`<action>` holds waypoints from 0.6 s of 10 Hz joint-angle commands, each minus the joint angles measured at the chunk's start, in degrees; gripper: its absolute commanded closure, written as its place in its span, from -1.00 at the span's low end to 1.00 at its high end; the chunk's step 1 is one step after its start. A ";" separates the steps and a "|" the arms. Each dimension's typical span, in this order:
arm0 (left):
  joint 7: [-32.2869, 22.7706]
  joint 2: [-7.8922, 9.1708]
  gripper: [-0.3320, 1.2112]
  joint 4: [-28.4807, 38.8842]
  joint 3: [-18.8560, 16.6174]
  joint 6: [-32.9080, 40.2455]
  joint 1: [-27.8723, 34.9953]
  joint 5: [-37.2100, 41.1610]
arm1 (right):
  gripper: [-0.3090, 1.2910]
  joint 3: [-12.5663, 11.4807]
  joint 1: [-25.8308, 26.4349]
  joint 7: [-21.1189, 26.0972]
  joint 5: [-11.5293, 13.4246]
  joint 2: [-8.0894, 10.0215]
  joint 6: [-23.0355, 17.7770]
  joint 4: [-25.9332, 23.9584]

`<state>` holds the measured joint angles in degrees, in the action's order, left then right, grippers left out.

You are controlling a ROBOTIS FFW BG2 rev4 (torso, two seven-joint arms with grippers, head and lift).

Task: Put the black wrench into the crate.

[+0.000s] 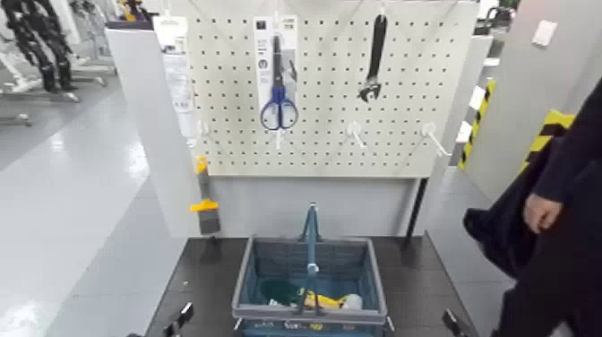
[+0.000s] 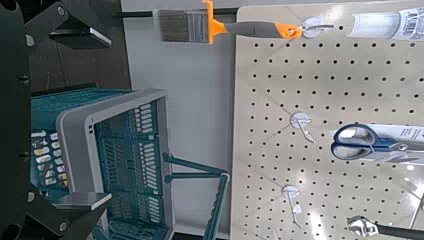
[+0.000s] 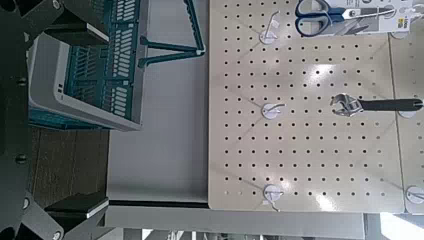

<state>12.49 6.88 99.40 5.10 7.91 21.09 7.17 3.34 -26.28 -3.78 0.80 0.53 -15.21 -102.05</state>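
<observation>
The left gripper (image 2: 108,120) waits near left, wide open and empty, beside the slotted basket (image 1: 309,315); at far right hangs the black adjustable wrench (image 1: 378,49), which the right gripper (image 3: 106,120), near right, gaping and empty, should approach squarely, grasp mid-handle and ease off its hook.

We see a dark table (image 1: 202,272), and directly on it sits a basket (image 1: 376,282), its hoop handle upright.
</observation>
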 commanded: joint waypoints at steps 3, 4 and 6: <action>-0.27 -0.02 -0.29 0.00 0.18 0.00 -0.09 -0.05 | -0.41 -0.62 0.18 -1.06 0.08 0.35 0.62 -0.70; -0.36 -0.02 -0.29 0.00 0.18 0.09 -0.09 -0.05 | -0.41 -0.88 0.26 -2.72 -0.27 0.62 0.70 -0.79; -0.62 -0.11 -0.29 -0.09 0.26 0.09 -0.09 -0.05 | -0.41 -3.16 0.53 -5.27 -3.44 0.26 0.09 -0.35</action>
<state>11.87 6.80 99.34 5.33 8.01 21.00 7.16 0.78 -25.79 -9.13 -2.34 0.87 -15.07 -102.39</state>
